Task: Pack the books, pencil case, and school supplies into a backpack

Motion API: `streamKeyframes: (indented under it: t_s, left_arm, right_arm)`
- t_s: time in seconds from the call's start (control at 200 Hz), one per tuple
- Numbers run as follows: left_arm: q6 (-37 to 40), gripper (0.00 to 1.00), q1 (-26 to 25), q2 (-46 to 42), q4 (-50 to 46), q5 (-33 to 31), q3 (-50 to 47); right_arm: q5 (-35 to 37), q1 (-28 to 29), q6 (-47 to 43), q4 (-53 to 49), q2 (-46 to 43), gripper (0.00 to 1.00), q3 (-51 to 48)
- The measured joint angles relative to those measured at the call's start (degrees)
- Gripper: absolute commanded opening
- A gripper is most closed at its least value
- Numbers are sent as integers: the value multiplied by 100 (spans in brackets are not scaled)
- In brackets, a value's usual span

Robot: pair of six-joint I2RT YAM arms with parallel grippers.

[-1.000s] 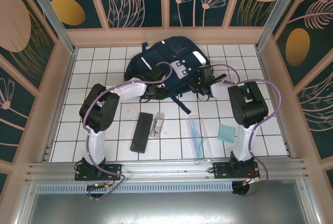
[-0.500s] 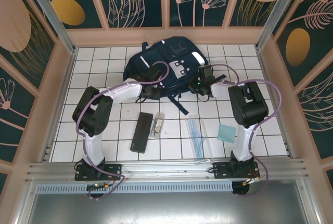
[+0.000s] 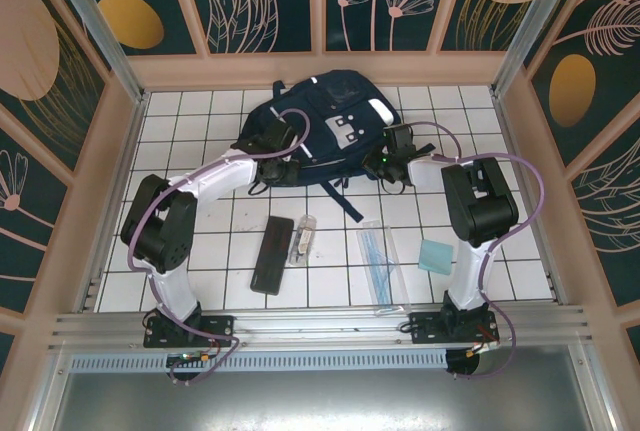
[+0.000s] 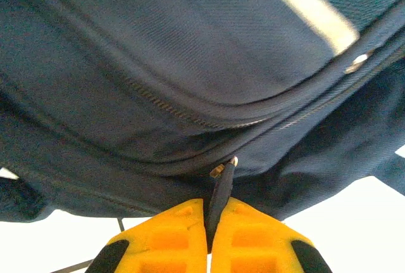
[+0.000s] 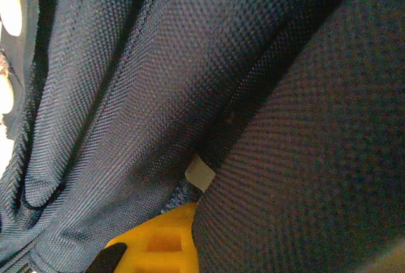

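Two closed grips on the backpack: left fingers pinch its zipper pull, right fingers pinch fabric

The backpack blocked the far middle, the left arm and right arm reaching to it. Tiles at both far corners lay open.

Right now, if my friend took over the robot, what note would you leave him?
Left gripper: shut on the zipper pull of the backpack.
Right gripper: shut on backpack fabric.
On the table, nearer the arms: pencil case, clear tube, ruler set, teal pad.
Done: none of these packed.
Left to do: unzip, then load them.
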Motion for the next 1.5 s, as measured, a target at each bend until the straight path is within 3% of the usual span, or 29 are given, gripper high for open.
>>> streamKeyframes:
  t_s: [0.545, 0.665, 0.816, 0.881, 1.091, 1.251, 1.501]
  left_arm:
    - [317, 0, 284, -2, -42, 59, -31]
    - [306, 0, 380, -83, -151, 470, 76]
    - [-52, 0, 439, -291, -103, 1167, 72]
    - [-302, 0, 448, -376, -57, 1320, 42]
    - [-957, 0, 387, -420, 120, 1554, 28]
    - [-1091, 0, 203, -369, 103, 1624, 201]
    - [-1091, 0, -20, -363, -81, 1578, 498]
  right_arm:
    - [-256, -92, -258, -350, -2, 0, 278]
    - [-271, -114, -323, -470, -2, 0, 382]
    - [-317, -302, -332, -629, -35, 40, 428]
    - [-212, -520, -313, -708, -155, 48, 402]
    - [-262, -817, -138, -798, -1287, 55, 11]
    - [-737, -345, 269, -557, -1816, 56, -260]
    - [-1397, 435, 1641, 804, -1672, 57, -914]
